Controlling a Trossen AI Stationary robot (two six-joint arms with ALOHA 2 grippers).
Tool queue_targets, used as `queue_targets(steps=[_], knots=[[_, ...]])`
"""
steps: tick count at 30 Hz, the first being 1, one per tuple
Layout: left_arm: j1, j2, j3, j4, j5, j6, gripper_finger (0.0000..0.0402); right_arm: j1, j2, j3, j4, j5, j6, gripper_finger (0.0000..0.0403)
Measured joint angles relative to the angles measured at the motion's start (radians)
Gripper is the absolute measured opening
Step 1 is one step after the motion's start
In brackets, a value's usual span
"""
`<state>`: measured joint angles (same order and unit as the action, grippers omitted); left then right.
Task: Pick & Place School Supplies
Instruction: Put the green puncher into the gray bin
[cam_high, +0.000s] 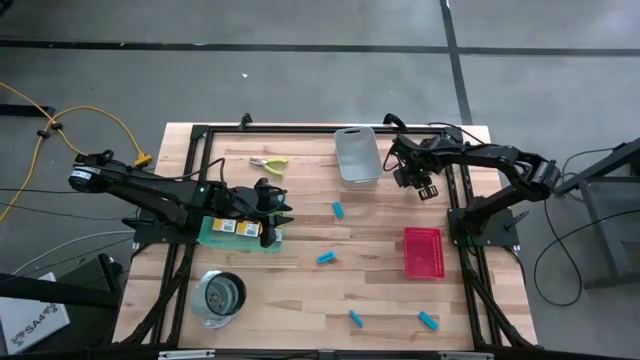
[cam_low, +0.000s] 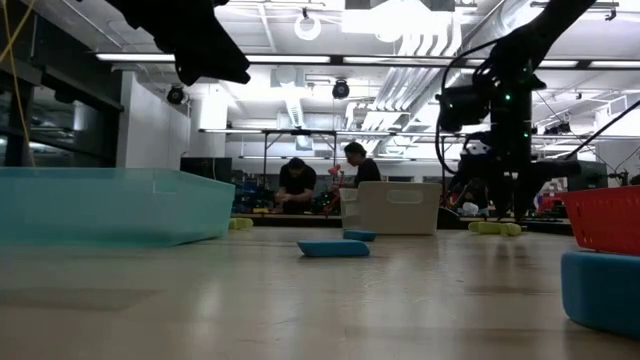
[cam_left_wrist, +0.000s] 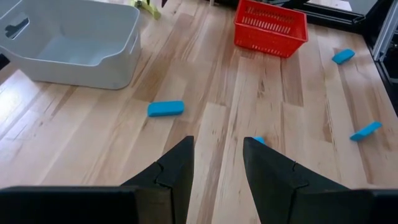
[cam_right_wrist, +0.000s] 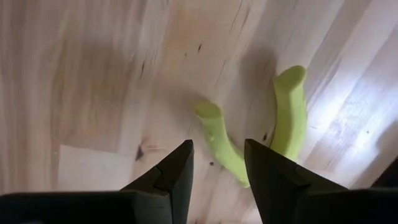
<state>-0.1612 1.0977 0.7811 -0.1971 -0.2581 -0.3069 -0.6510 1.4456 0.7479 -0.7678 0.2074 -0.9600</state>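
On the wooden table (cam_high: 300, 300), seen from above:

- Left arm: stretched from the left edge toward the middle. Left gripper (cam_high: 276, 214) is held over the green tub (cam_high: 215, 238), above the crayon boxes (cam_high: 236, 229) lying in it. Fingers are spread, with nothing between them; bare wood and a blue block (cam_left_wrist: 165, 108) are seen past them in the wrist view.
- Right arm: folded back from the right edge toward the far side. Right gripper (cam_high: 418, 182) is poised just right of the grey bin (cam_high: 357, 155). Fingers (cam_right_wrist: 174, 171) are parted and empty, pointed down at the yellow-green handles of a plier tool (cam_right_wrist: 249, 134) lying on the wood directly below.
- Second plier tool (cam_high: 268, 164): laid on the table left of the bin, apart from both grippers.
- Blue blocks: four are scattered, one below the bin (cam_high: 338, 209), one at centre (cam_high: 325, 257), two near the front edge (cam_high: 355, 318) (cam_high: 428, 320).
- Red tray (cam_high: 422, 252): set at the right side, between the blocks.
- Metal cup (cam_high: 220, 297): set near the front left.
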Motion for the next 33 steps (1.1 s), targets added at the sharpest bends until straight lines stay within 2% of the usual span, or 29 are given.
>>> queue_targets(steps=[12,23,33], knots=[[0.0,0.0,0.0,0.004,-0.002,0.0,0.0135,-0.03,0.0,-0.083,0.108,-0.007,-0.049,0.0135],[0.0,0.0,0.0,0.018,-0.005,0.001,0.0135,-0.052,0.0,-0.096,0.199,-0.011,-0.092,0.013],[0.0,0.0,0.0,0.02,-0.005,0.002,0.0135,-0.052,0.0,-0.095,0.195,-0.043,-0.087,0.0037]])
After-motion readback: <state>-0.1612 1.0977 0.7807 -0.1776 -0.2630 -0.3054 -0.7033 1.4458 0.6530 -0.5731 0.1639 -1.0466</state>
